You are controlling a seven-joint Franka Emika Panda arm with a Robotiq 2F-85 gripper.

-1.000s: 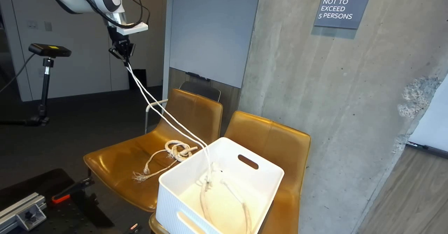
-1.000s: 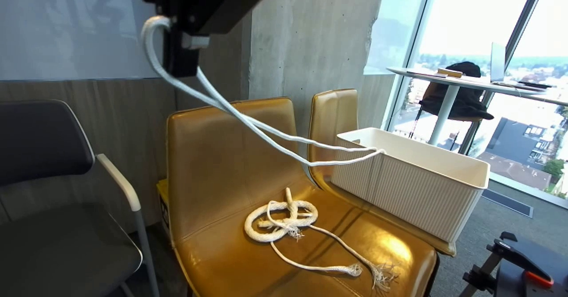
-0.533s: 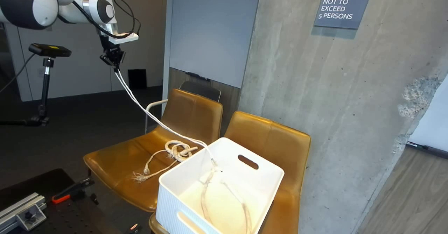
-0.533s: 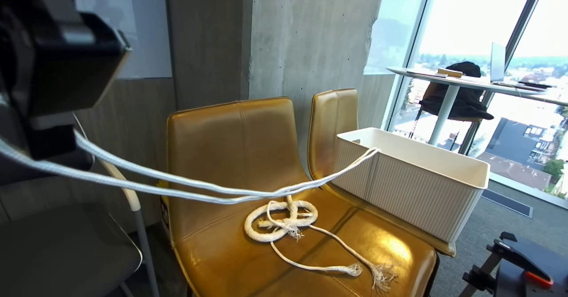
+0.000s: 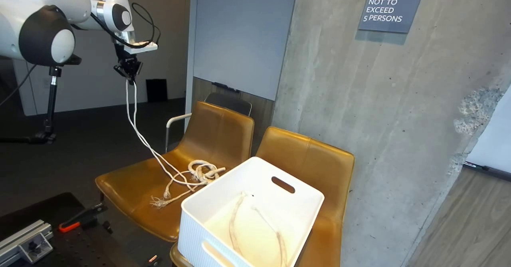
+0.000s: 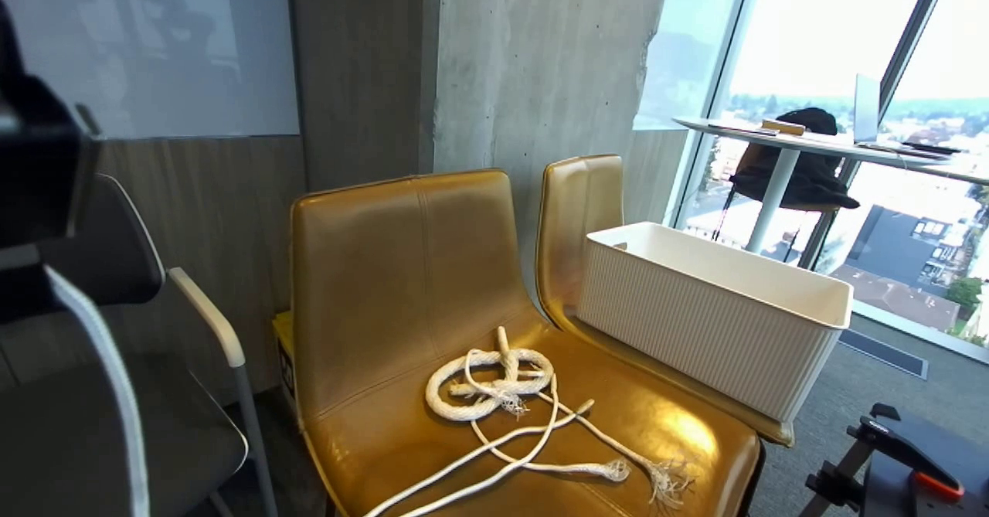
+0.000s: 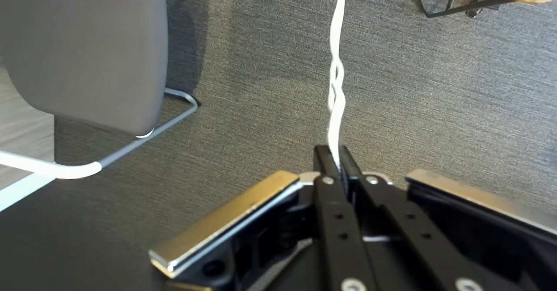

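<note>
Pinched between the fingers (image 7: 323,162), the white cord (image 7: 335,128) has just left the white bin (image 6: 703,335) and now trails onto the tan chair (image 5: 137,187), so pulling it out looks done

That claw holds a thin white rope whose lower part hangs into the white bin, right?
Not into the white bin: the claw holds the thin white rope, but its lower part lies on the brown chair seat beside the bin, as both exterior views show.
</note>
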